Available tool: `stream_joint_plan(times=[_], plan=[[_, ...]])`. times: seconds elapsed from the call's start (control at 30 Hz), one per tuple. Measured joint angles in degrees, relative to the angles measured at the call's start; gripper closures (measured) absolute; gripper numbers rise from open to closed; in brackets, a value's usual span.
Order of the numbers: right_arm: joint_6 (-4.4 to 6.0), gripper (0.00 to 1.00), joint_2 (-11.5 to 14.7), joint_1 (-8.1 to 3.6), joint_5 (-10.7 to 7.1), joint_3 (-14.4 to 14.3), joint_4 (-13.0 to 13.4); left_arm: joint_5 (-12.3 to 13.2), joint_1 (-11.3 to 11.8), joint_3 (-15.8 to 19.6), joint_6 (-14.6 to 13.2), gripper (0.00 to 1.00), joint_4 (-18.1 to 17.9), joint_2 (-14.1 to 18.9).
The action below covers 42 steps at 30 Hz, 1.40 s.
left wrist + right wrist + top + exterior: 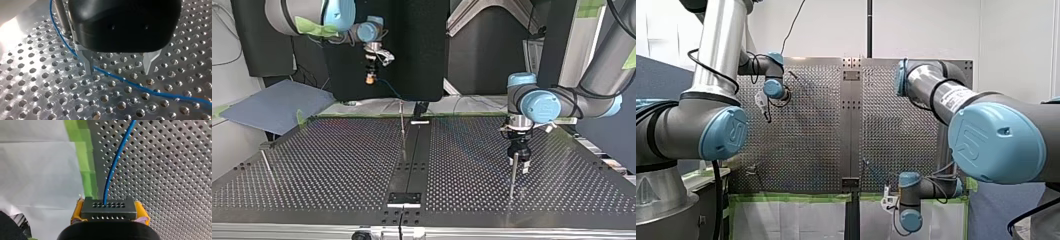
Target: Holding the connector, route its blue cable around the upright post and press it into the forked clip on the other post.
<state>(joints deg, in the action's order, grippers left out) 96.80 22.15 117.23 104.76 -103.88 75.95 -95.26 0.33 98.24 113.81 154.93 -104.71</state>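
Note:
In the right wrist view my right gripper [110, 216] has its yellow pads [77, 211] shut on a dark grey connector [108, 207]. Its blue cable [116, 160] runs ahead over the perforated table. In the top view that gripper [370, 76] hangs above the table's far edge. My left gripper [118, 72] stands open just over the table, and the blue cable [130, 83] passes between its metal fingers [87, 63]. An upright post [60, 17] stands close beside it, with the cable running past it. The same post [513, 175] shows under my left gripper [518, 161] in the top view.
A thin post [402, 131] stands by the table's centre strip [411, 165], and another post [267, 166] near the top view's left edge. Green tape [86, 170] marks the table's edge beside white sheeting. A blue-grey sheet [277, 105] lies beyond the far left corner.

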Motion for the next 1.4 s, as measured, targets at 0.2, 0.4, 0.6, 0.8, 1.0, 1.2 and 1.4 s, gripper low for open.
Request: stream_joint_plan(times=[0.2, 0.4, 0.6, 0.8, 1.0, 1.2, 1.4], plan=[[-0.90, 1.00, -2.9, 0.62, -0.22, 0.1, 2.9, 0.0, 0.0, 0.0, 0.0, 0.00, 0.0, 0.0], [-0.58, 1.00, -5.6, 0.75, -0.25, 1.2, 3.8, 0.0, 0.1, 0.0, 0.0, 0.00, 0.0, 0.0], [-0.55, 1.00, -8.8, 0.76, -0.34, 1.7, 3.7, 0.0, 0.1, 0.0, 0.0, 0.00, 0.0, 0.0], [-1.43, 1.00, -12.1, 0.85, -0.25, 1.8, 3.7, 0.0, 0.1, 0.0, 0.0, 0.00, 0.0, 0.0], [-3.42, 1.00, -15.0, 0.94, -0.23, 1.3, 3.7, 0.0, 0.1, 0.0, 0.1, 0.00, 0.0, 0.0], [-3.69, 1.00, -13.4, 1.09, -0.22, -0.5, 2.3, 0.0, 0.2, 0.0, 0.1, 0.00, -0.1, 0.0], [-3.49, 1.00, -10.8, 1.47, 0.14, -1.0, -0.3, -0.1, 0.2, 0.0, 0.1, 0.00, -0.1, 0.0]])
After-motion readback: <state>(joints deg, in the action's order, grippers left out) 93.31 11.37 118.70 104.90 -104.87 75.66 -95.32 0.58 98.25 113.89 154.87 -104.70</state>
